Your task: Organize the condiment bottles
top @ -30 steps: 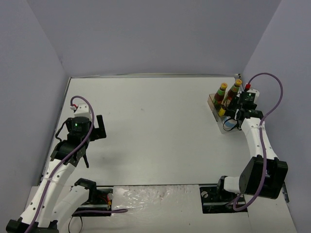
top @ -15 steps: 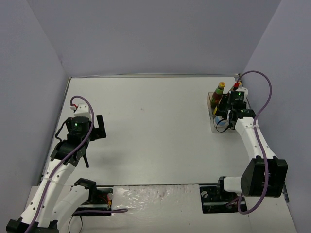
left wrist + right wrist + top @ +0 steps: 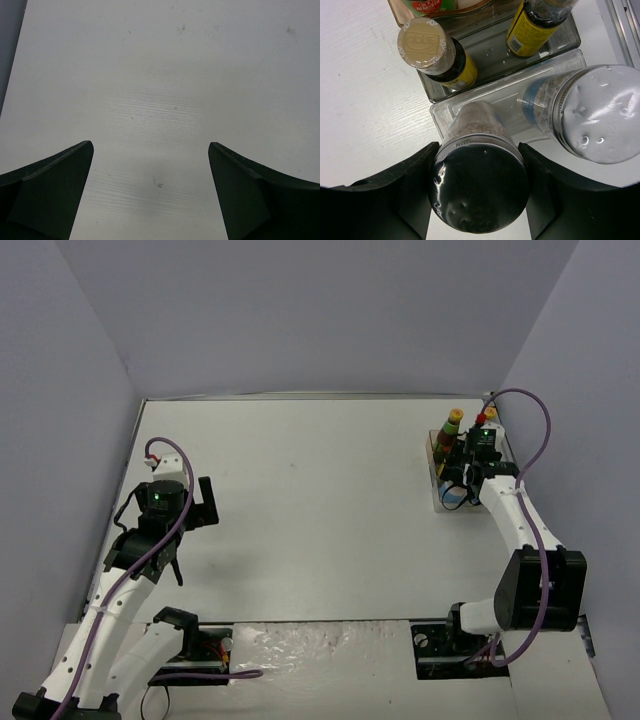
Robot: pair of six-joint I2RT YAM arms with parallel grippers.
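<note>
Right gripper (image 3: 477, 148): clamped on the silver-topped cylinder (image 3: 480, 200), a dark finger hard against each side of its cap.
Silver-topped cylinder: upright between the jaws with brown grains showing through its clear body. Its lower end is over the near-left part of the clear tray (image 3: 490, 89); I can't tell whether it rests on the tray floor or hangs above it.
Second silver-topped cylinder (image 3: 592, 112): just to the right, blue-and-white label, standing in the same clear tray, untouched by the fingers.
Tan-capped bottle (image 3: 426, 44): dark body, yellow label, standing in the smoky grey compartment (image 3: 490, 55) just behind the clear tray.
Yellow-label bottle (image 3: 535, 25): same grey compartment, off to the right, cap out of frame.
Right arm (image 3: 520, 520): stretched out to the table's far right side, where the whole group sits near the wall.
Left gripper (image 3: 150, 145): jaws spread wide, nothing between them, only bare white table (image 3: 160, 60) below.
Left arm (image 3: 150, 530): over on the left side, well apart from the bottles.
</note>
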